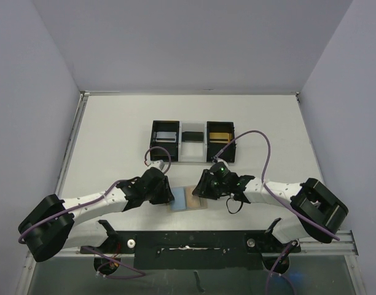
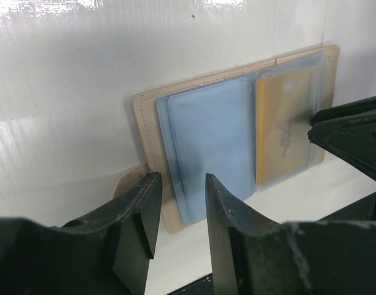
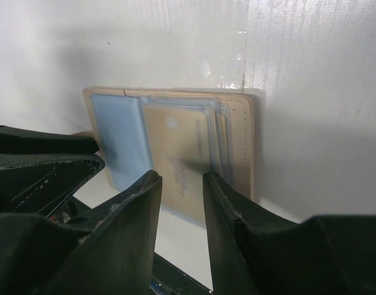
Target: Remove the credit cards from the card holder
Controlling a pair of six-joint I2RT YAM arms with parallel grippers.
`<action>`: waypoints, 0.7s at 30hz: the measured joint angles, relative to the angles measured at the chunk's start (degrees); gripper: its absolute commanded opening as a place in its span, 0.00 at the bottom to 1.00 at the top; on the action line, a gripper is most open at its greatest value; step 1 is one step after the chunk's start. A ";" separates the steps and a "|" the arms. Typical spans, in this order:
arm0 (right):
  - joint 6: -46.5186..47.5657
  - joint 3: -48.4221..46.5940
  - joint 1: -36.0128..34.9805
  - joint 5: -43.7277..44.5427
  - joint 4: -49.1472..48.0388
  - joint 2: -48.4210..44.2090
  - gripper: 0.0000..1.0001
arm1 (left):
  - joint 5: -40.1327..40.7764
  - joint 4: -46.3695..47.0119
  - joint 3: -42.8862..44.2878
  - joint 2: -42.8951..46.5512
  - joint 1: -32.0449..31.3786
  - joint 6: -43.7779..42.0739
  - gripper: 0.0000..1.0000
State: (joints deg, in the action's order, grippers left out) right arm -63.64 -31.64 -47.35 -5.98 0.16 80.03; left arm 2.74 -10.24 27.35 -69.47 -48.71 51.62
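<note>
**A:** Which step is it working on?

**B:** Starting the first pull, I'm guessing. By the tabletop's [image 1: 114, 135] near edge, middle, the left gripper [image 2: 179, 203] and right gripper [image 3: 182, 203] are both sitting part-open, pinching nothing. The card holder [image 2: 145, 117] is lying open between them, with the blue-grey card [image 2: 206, 147] and gold card [image 2: 286, 123] sleeved.

**A:** Next?

**B:** Probably nipping the blue-grey card's edge while the right one's pinning the holder. The tray [image 1: 193, 158] is waiting farther back.

You have one card holder [image 2: 145, 123] with two cards showing in it: one blue card [image 2: 206, 147] and one gold card [image 2: 286, 123]. You also have one tray [image 1: 154, 138] of three compartments and two grippers: the left gripper [image 2: 182, 190] and the right gripper [image 3: 182, 181].
</note>
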 measured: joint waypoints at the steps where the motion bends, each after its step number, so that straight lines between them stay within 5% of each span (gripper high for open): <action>1: 0.11 -0.13 0.00 0.04 0.31 0.00 0.36 | -0.04 0.00 0.00 0.00 0.00 -0.02 0.31; 21: 2.12 -5.46 -1.51 3.13 8.39 0.50 0.34 | -0.28 0.15 0.00 -0.68 0.00 -0.79 0.28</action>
State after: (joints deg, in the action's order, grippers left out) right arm -61.52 -37.10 -48.86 -2.85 8.56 80.53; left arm 2.46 -10.09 27.35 -70.15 -48.71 50.83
